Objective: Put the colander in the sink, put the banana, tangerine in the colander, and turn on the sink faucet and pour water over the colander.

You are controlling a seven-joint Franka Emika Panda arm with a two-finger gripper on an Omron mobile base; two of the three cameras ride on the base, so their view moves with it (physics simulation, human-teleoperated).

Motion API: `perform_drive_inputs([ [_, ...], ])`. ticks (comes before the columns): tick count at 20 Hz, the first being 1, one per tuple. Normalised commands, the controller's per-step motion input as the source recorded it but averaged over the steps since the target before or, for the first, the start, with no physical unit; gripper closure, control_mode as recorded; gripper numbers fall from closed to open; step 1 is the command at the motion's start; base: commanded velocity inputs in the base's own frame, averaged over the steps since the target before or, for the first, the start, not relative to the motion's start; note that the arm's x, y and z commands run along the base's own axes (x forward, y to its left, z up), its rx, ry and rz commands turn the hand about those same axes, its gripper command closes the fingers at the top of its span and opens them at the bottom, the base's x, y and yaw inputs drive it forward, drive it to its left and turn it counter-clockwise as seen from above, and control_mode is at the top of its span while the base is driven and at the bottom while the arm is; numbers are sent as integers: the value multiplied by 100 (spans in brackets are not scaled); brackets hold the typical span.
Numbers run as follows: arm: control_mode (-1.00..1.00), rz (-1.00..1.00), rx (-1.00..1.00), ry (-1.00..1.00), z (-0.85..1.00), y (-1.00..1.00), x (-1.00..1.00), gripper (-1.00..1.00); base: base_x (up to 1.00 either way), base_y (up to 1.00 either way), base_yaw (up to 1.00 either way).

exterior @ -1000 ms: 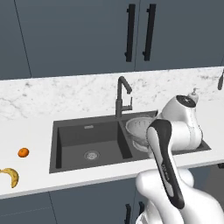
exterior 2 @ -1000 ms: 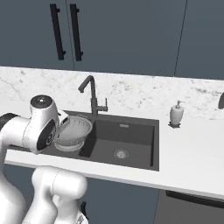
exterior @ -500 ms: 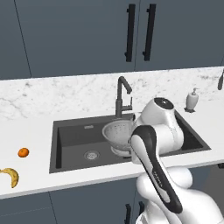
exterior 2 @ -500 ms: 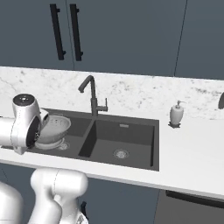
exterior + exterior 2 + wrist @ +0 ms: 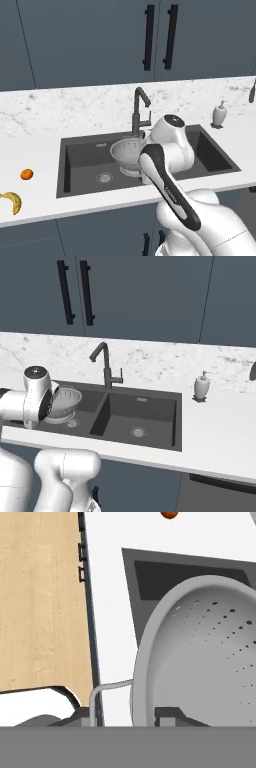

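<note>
My gripper is shut on the rim of the pale grey perforated colander, which hangs tilted over the left basin of the dark sink. The right base view shows the colander beside my white hand, above the left drain. In the hand view the colander bowl is close up, with the sink beyond it. The tangerine and the banana lie on the counter left of the sink. The tangerine also shows at the hand view's top. The sink faucet stands behind the divider.
A white soap dispenser stands on the counter right of the sink, also seen as the dispenser in the right base view. Dark cabinets with black handles rise behind the marble counter. The faucet is close behind the colander.
The arm has swung left, carrying the colander from over the right basin, past the divider, to over the left basin. The fruit has not moved.
</note>
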Motion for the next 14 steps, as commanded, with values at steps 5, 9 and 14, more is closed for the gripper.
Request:
perform_drive_inputs([
  [5,-100,0,-1,0,-45,24,62,100,0,0,0],
  [9,-100,0,-4,0,-58,2,47,100,0,0,0],
  [14,-100,0,-5,0,-53,0,42,100,0,0,0],
])
